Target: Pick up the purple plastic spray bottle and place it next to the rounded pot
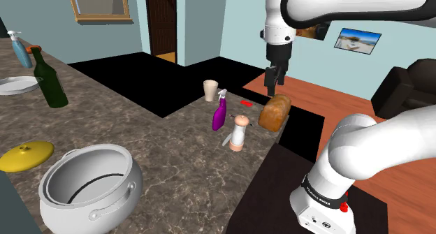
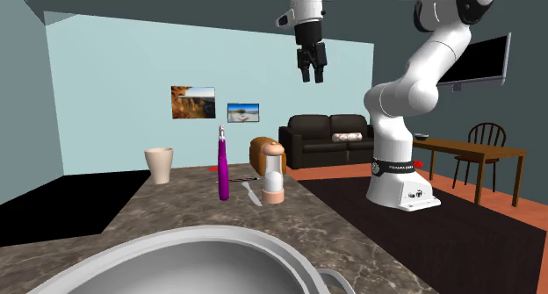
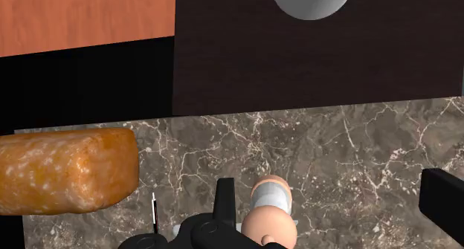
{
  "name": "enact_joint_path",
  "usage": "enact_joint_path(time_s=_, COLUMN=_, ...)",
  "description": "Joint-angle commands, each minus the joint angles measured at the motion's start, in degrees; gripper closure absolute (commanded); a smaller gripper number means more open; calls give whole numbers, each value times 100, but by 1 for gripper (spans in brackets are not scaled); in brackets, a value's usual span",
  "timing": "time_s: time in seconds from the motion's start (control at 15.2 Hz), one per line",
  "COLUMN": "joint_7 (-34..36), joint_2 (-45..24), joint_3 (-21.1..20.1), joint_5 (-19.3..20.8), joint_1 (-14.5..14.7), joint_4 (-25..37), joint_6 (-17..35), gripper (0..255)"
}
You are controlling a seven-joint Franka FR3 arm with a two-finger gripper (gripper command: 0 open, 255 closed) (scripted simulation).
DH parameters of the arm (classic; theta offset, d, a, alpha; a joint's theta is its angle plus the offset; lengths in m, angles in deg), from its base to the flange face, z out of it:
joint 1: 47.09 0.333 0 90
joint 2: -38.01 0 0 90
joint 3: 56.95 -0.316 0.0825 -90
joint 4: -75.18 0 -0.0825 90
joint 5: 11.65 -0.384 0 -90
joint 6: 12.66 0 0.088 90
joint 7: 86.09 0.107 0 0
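While the white arm rises and bends over the brown marbled counter [image 1: 175,152], its black two-finger gripper [image 1: 274,86] hangs pointing straight down, high above the counter to one side of a golden-brown bread loaf [image 1: 274,112], fingers apart and empty. The slim purple spray bottle [image 1: 219,116] stands upright between a beige cup [image 1: 211,90] and a peach-coloured grinder [image 1: 239,133], well apart from the rounded grey pot [image 1: 87,194].

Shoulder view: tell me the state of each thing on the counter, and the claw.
Claw: open, empty, raised.
Purple spray bottle: upright, not held.
Rounded pot: upright, uncovered.
Yellow lid: lying flat.
Bread loaf: lying flat.
Grinder: upright.
Cup: upright.
Green bottle: upright.
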Motion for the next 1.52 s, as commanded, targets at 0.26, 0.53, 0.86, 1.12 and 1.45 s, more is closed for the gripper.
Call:
enact_joint_path(time_s=0.26, joint_7=1085, joint_2=-286, joint_3=-374, joint_5=-224, joint_1=-173, joint_4=-438, joint_6=972, gripper=0)
enact_joint_path(time_s=0.53, joint_7=2167, joint_2=-797, joint_3=-755, joint_5=-337, joint_1=-382, joint_4=-691, joint_6=1984, gripper=0)
enact_joint_path(time_s=0.86, joint_7=3572, joint_2=-1703, joint_3=-1233, joint_5=-240, joint_1=-750, joint_4=-732, joint_6=3218, gripper=0)
enact_joint_path(time_s=1.12, joint_7=4808, joint_2=-2572, joint_3=-1595, joint_5=120, joint_1=-1142, joint_4=-549, joint_6=4082, gripper=0)
enact_joint_path(time_s=1.45, joint_7=6574, joint_2=-3743, joint_3=-1922, joint_5=1023, joint_1=-1654, joint_4=-70, joint_6=4865, gripper=0)
